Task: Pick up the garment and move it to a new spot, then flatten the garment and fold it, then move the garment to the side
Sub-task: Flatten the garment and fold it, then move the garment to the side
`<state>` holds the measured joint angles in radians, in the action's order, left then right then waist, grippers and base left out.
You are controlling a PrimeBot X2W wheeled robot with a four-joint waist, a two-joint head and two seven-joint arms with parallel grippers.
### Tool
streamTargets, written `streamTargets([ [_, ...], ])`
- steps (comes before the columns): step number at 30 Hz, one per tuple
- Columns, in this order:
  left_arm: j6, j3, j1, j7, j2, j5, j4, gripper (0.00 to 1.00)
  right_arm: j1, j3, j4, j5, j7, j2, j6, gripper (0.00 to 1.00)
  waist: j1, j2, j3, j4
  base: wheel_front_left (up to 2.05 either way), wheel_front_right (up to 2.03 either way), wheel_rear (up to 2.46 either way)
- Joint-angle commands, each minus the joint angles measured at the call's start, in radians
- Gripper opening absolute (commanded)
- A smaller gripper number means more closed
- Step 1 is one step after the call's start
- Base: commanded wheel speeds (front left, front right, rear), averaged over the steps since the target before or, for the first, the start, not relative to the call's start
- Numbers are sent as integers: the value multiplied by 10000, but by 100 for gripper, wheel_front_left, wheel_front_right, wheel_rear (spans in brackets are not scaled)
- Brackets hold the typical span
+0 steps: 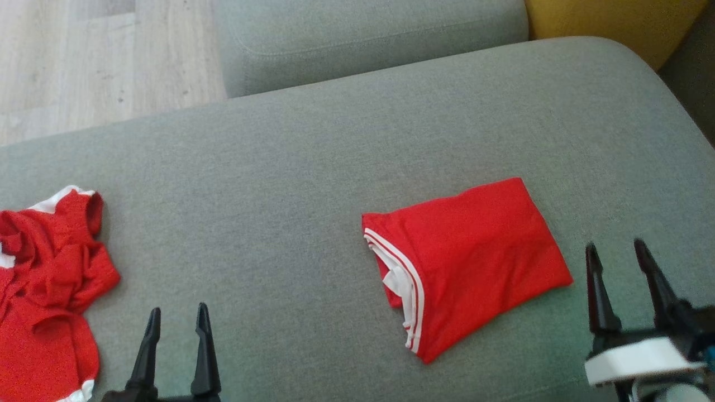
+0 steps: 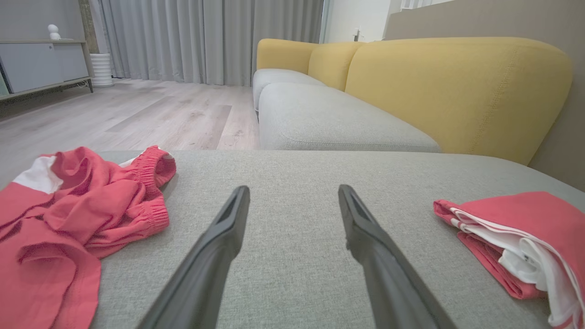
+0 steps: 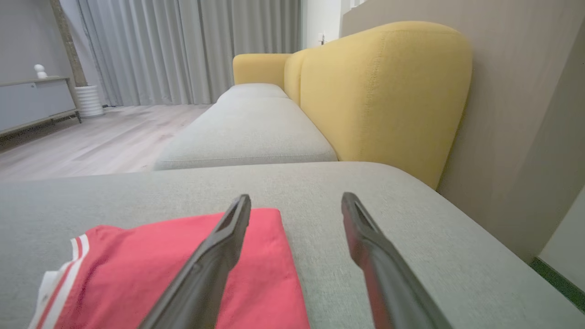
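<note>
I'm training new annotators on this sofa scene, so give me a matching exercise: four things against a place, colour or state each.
1 folded garment
2 crumpled garment
3 left pincer
4 sofa backrest

A yellow
B open, above bare grey cushion
C bunched at the robot's left
D flat, near right pincer

Pairs: 1-D, 2-C, 3-B, 4-A
</note>
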<state>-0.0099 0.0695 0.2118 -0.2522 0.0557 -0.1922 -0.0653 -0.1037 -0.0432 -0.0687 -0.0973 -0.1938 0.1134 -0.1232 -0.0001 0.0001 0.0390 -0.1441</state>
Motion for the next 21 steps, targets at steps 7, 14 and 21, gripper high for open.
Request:
streamTargets([
  [7, -125, -286, -13, -95, -55, 224, 2, 100, 17, 41, -840, 469, -662, -4, -75, 100, 1, -1, -302, 315, 0, 0, 0],
  [14, -93, -443, 139, -95, -55, 208, -43, 100, -31, 338, -987, 531, -677, 105, -75, 100, 1, -1, -458, 573, 0, 0, 0],
  [21, -126, -484, 176, -95, -55, 199, -19, 100, -73, 474, -996, 452, -679, 185, -75, 100, 1, -1, -519, 683, 0, 0, 0],
])
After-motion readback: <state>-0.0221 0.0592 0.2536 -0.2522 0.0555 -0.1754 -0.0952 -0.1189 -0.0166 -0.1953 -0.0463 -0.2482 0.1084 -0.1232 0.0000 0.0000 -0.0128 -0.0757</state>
